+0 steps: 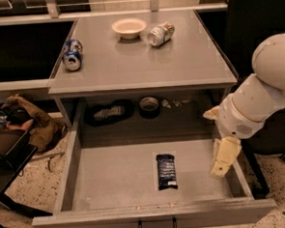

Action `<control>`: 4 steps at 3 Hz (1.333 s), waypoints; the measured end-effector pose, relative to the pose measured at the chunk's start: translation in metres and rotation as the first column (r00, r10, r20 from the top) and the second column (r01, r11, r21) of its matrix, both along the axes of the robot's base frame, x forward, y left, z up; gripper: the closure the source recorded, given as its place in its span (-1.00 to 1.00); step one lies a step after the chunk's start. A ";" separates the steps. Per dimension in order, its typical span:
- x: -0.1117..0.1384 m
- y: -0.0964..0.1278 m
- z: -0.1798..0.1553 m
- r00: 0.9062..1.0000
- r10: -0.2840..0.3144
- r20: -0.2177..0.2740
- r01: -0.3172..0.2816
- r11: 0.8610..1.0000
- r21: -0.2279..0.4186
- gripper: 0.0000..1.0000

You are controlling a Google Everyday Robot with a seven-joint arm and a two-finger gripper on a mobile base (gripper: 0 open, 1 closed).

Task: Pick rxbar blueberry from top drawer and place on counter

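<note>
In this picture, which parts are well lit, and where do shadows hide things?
Camera view: the counter is evenly lit, without harsh glare; the recess under it is somewhat dimmer, its contents still visible. Camera view: the rxbar blueberry on the floor of the top drawer is plainly lit; the gripper hangs bright by its right wall.

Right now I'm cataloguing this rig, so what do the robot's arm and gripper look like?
The arm is white, built of fat rounded segments, with a dotted grille near the wrist. The gripper, over the drawer's right side, is pale cream and blocky. No cables show.
</note>
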State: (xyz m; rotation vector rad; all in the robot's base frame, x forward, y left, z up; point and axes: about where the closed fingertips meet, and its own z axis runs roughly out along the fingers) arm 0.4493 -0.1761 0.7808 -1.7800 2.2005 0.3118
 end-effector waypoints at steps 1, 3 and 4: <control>0.002 0.023 -0.023 0.999 0.021 -0.028 -0.020 0.999 0.040 -1.00; 0.002 0.062 -0.052 0.999 0.038 -0.002 -0.037 0.988 0.152 -1.00; 0.002 0.063 -0.052 0.999 0.038 -0.002 -0.038 0.988 0.152 -1.00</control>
